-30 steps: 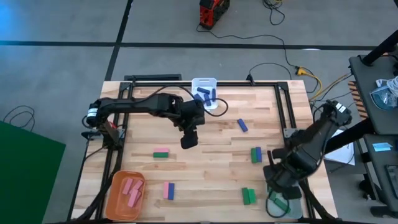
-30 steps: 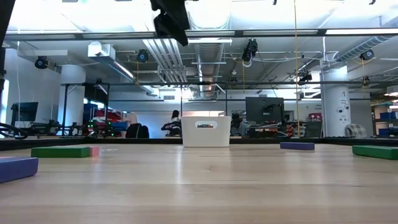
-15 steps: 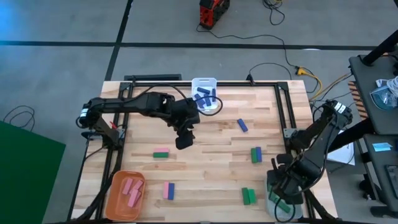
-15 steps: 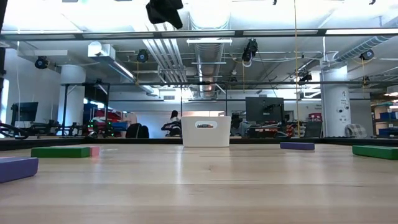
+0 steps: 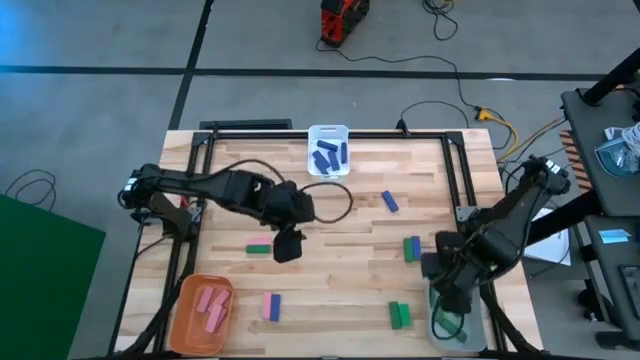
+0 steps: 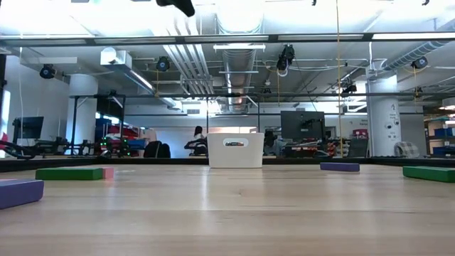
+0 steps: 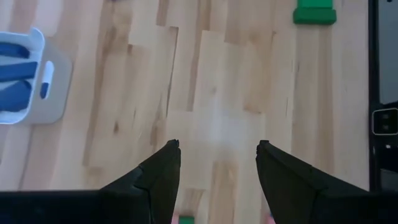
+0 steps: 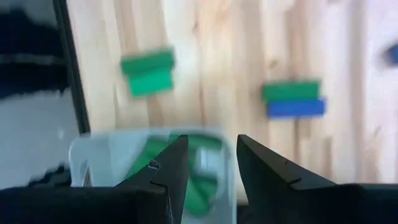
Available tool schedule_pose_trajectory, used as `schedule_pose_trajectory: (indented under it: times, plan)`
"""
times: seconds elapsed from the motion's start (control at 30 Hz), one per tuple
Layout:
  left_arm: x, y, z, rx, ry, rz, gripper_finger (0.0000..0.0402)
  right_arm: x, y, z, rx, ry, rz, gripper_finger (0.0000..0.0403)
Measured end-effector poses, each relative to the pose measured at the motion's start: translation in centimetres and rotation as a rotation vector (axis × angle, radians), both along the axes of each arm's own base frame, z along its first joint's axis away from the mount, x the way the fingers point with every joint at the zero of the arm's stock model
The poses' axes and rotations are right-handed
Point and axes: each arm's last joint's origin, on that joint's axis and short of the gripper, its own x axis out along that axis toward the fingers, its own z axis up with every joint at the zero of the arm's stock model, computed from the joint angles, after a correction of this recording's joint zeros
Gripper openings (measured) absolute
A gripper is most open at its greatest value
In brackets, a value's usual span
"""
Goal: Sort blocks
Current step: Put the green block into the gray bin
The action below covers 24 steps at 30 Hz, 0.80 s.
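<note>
Your left end effector (image 5: pixel 287 246) hangs over the middle of the bench (image 5: pixel 330 275), just beside the green-and-pink block pair (image 5: pixel 259 248); its fingers (image 7: pixel 163 175) are spread apart with nothing between them. Your right end effector (image 5: pixel 447 300) sits at the bench's right front corner, above the grey bin (image 5: pixel 444 325) holding green blocks (image 8: pixel 199 168), fingers parted and empty. Blue blocks (image 5: pixel 328 156) lie in the white bin (image 5: pixel 328 134), pink blocks (image 5: pixel 211 304) in the orange bin (image 5: pixel 186 318). Loose ones remain: a blue block (image 5: pixel 390 202), a green-and-blue pair (image 5: pixel 411 248), a pair of green blocks (image 5: pixel 399 315), and a pink-and-blue pair (image 5: pixel 271 306).
</note>
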Motion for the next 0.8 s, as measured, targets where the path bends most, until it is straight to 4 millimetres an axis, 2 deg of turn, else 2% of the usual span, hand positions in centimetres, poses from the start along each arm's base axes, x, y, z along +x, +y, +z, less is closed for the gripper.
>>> schedule_pose_trajectory:
  times: [0.2, 0.4, 0.8]
  plan:
    - [0.0, -1.9, 0.4, 0.049, -0.074, 0.000, 0.0187, 0.4, -1.9, 2.1, -0.013, -0.251, -0.041, 0.0131]
    - [-0.1, -2.6, 0.7, 0.090, -0.136, 0.093, 0.0186, 1.1, -2.8, 3.3, -0.043, -0.423, -0.043, 0.0147]
    - [-2.4, -3.4, 3.0, 0.134, -0.319, 0.359, 0.0169, 4.3, -1.3, 0.2, -0.134, -0.317, 0.014, 0.0193]
